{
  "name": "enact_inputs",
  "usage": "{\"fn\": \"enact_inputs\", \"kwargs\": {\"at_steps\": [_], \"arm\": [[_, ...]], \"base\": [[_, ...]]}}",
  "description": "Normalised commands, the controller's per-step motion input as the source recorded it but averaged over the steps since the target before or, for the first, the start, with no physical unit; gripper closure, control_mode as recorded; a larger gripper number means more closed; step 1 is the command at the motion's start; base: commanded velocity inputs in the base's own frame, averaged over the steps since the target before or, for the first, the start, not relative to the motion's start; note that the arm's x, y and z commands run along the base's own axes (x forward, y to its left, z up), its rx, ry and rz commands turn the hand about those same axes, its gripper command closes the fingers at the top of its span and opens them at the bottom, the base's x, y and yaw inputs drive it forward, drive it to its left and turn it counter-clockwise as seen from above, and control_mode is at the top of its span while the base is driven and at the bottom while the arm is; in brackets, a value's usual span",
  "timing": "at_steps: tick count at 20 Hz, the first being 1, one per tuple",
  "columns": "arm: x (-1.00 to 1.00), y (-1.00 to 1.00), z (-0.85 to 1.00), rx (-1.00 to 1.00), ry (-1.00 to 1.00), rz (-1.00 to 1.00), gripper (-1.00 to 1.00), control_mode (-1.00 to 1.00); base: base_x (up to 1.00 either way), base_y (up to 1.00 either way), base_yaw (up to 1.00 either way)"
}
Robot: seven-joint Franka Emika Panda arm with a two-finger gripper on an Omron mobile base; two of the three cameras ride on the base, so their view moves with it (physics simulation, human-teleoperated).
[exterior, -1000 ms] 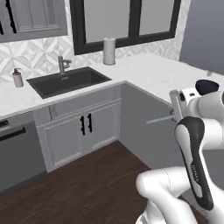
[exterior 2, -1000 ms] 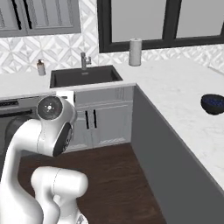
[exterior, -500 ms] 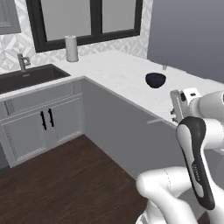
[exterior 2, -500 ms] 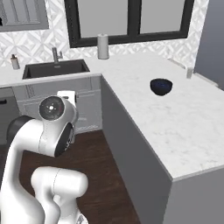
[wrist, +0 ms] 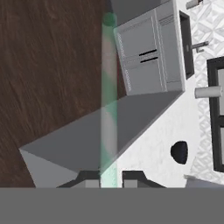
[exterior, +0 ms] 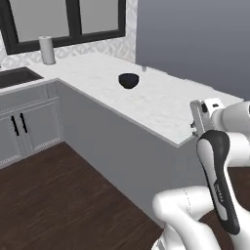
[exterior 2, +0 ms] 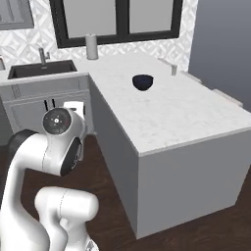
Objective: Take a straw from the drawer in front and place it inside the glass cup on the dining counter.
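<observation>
Looking down, we see one straw (wrist: 108, 100) clamped in our closed pincer (wrist: 109, 176), jutting ahead over the floor; one glass cup (exterior 2: 173, 69) stands by the table's (exterior 2: 176, 115) far edge, one bowl (exterior 2: 143, 82) nearby.

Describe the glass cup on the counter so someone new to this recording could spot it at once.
Start at the broad white marble counter and find the dark bowl on it. The glass cup stands beyond it near the far edge, by the grey wall. It is small, clear-grey and handleless, unlike the taller white paper-towel roll under the window.
</observation>
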Motion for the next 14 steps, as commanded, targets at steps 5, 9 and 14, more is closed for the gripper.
{"fn": "enact_inputs", "kwargs": {"at_steps": [5,9,14], "arm": [[0.00,0.00,0.00,0.00,0.00,0.00,1.00,1.00],[0.00,0.00,0.00,0.00,0.00,0.00,1.00,1.00],[0.00,0.00,0.00,0.00,0.00,0.00,1.00,1.00]], "base": [[-0.12,-1.00,-0.13],[0.33,-1.00,-0.06],[0.64,-1.00,-0.01]]}}
